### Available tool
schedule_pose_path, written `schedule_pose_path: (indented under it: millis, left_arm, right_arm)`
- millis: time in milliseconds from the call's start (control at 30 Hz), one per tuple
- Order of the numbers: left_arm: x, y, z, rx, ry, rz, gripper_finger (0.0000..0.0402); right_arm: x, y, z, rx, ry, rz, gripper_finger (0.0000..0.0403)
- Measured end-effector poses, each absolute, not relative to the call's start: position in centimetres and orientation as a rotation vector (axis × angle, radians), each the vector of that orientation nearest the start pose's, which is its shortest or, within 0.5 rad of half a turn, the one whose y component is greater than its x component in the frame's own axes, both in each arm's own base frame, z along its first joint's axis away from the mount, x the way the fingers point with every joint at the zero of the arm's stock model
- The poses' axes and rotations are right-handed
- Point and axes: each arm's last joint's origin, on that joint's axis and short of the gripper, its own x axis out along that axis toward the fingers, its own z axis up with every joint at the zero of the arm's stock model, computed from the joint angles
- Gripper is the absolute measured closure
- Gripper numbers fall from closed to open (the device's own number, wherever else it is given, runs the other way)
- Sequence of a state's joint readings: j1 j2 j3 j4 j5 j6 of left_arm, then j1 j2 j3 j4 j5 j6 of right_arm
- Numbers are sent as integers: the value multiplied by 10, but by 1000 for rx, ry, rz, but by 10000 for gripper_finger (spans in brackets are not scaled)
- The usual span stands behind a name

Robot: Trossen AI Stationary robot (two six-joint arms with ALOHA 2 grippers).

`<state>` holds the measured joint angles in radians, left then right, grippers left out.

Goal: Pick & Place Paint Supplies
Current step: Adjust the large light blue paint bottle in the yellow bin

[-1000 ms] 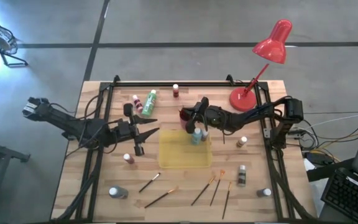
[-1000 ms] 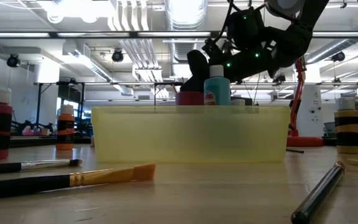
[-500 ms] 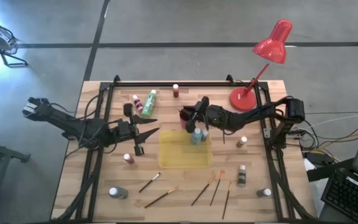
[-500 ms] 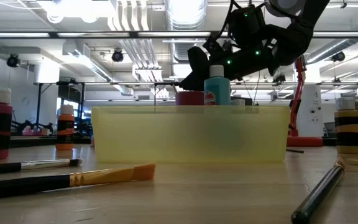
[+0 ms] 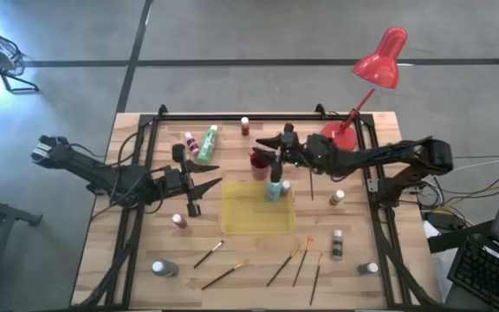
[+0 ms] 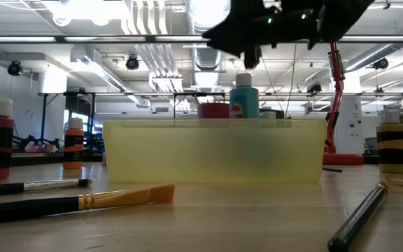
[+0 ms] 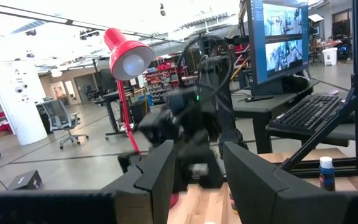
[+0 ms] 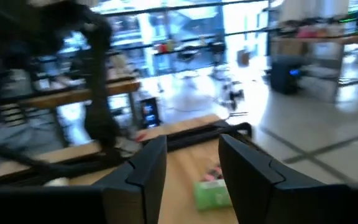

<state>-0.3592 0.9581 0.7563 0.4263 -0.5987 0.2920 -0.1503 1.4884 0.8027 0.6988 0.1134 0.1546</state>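
Note:
A light blue paint bottle (image 5: 274, 189) (image 6: 244, 98) stands upright on its base in the yellow tray (image 5: 254, 217), at the tray's far right corner. My right gripper (image 5: 273, 156) (image 6: 250, 52) hangs open above the bottle, clear of it, with nothing between its fingers (image 8: 191, 168). My left gripper (image 5: 202, 186) (image 7: 197, 174) waits open above the table, left of the tray. Other paint bottles, among them a lying green one (image 5: 208, 141) and a brown one (image 5: 179, 221), stand or lie around the tray. Several brushes (image 5: 282, 264) lie near the front edge.
A magenta cup (image 5: 258, 160) stands just beyond the tray. A red desk lamp (image 5: 379, 61) has its base (image 5: 336, 139) at the far right. Bottles (image 5: 337, 243) (image 5: 165, 269) and brushes (image 6: 82, 201) crowd the front; a black frame rail (image 5: 232, 117) edges the table.
My right gripper has opened. It has then risen straight up and tipped from slanting down toward level. The light blue bottle has stayed upright in the tray.

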Motion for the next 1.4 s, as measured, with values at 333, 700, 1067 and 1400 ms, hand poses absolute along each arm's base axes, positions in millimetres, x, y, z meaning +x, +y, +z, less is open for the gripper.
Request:
schedule_pose_path:
  millis: [333,700,1067,1400]
  left_arm:
    - [202,-58,348,190,-159,265,257]
    - [202,-58,349,190,-160,265,257]
    - [202,-58,348,191,-159,265,257]
    - [202,-58,348,192,-158,265,257]
  right_arm:
    - [282,19,295,150,205,-7,361]
    - [283,87,243,155,470,-84,395]
    - [309,77,182,177,635,-255,395]
    - [313,68,166,124,638,-425,395]
